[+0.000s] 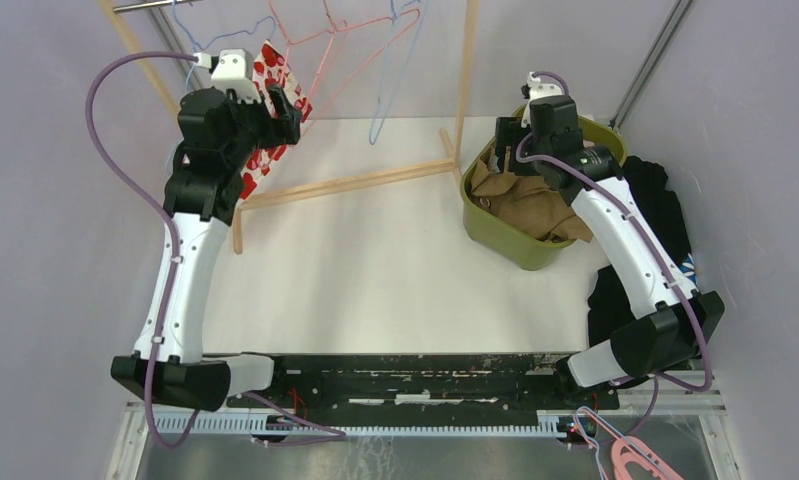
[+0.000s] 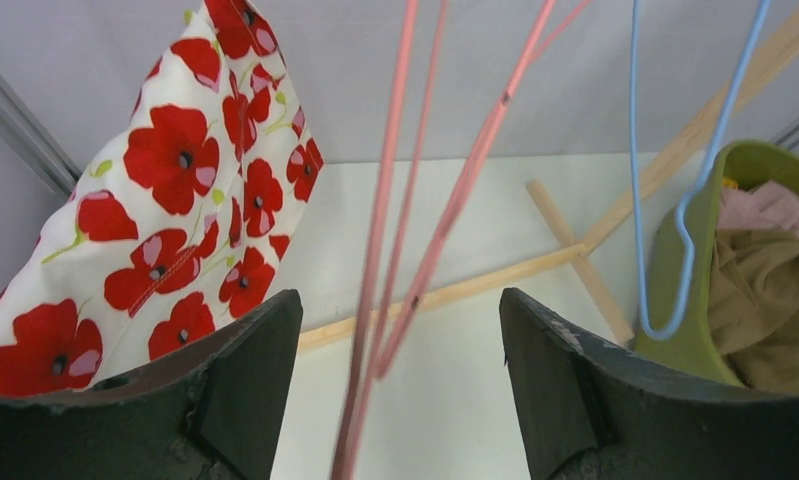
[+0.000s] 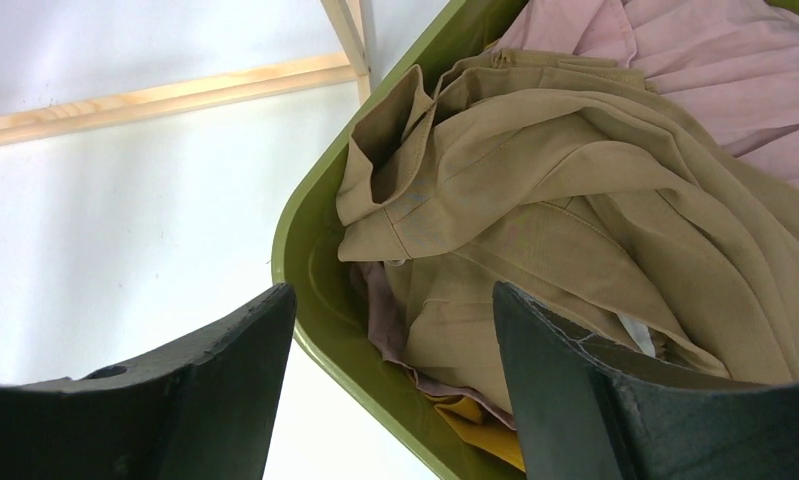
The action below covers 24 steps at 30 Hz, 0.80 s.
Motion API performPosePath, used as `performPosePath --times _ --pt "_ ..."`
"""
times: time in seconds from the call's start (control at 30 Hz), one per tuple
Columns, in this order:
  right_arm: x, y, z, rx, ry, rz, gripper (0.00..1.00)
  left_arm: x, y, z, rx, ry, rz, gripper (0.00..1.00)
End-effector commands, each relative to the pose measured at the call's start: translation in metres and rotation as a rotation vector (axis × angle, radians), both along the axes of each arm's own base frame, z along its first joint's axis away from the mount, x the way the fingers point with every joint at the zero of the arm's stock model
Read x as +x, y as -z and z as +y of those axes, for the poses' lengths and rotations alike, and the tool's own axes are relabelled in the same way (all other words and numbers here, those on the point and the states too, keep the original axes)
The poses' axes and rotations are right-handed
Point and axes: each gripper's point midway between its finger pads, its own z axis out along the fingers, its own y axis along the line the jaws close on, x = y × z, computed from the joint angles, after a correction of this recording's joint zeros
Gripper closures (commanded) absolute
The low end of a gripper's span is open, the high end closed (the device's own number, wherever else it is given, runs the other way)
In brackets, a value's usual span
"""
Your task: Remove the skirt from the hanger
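The skirt (image 1: 278, 68), white with red poppies, hangs at the left end of the rack; its hanger is mostly hidden behind my left wrist. In the left wrist view the skirt (image 2: 175, 200) fills the upper left, beside the left finger. My left gripper (image 1: 287, 108) is open, level with the skirt. Thin pink hanger wires (image 2: 395, 290) run down between its jaws (image 2: 400, 330) without touching them. My right gripper (image 1: 505, 135) is open and empty (image 3: 390, 310) above the clothes in the green bin (image 3: 310, 250).
Empty pink hangers (image 1: 345, 45) and a blue hanger (image 1: 385, 110) hang from the rail. The wooden rack frame (image 1: 355, 180) crosses the table. The green bin (image 1: 495, 235) holds tan (image 3: 575, 200) and pink (image 3: 695, 60) clothes. Dark clothes (image 1: 660, 200) lie at the right.
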Motion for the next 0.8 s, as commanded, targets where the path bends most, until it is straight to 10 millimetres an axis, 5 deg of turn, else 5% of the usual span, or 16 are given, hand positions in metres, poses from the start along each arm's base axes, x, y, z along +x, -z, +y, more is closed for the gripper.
performPosePath --times 0.0,0.13,0.27,0.37,0.5,0.77 --pt "-0.003 -0.028 0.005 0.009 -0.035 -0.089 0.20 -0.021 -0.019 -0.001 0.100 0.066 -0.115 0.20" --pt "-0.004 -0.031 0.011 0.010 -0.056 -0.097 0.20 -0.039 -0.042 0.000 0.153 0.086 -0.191 0.20" --pt "-0.007 -0.040 0.016 -0.016 -0.078 -0.118 0.20 -0.064 -0.093 -0.002 0.191 0.102 -0.335 0.20" --pt "-0.008 -0.046 0.021 -0.036 -0.099 -0.135 0.20 -0.080 -0.126 0.020 0.202 -0.018 -0.428 0.16" --pt "-0.012 -0.049 0.029 -0.050 -0.135 -0.149 0.20 -0.076 -0.122 0.053 0.266 -0.188 -0.383 0.09" --pt "-0.020 -0.051 0.037 -0.043 -0.173 -0.157 0.20 -0.050 -0.099 0.061 0.306 -0.225 -0.295 0.12"
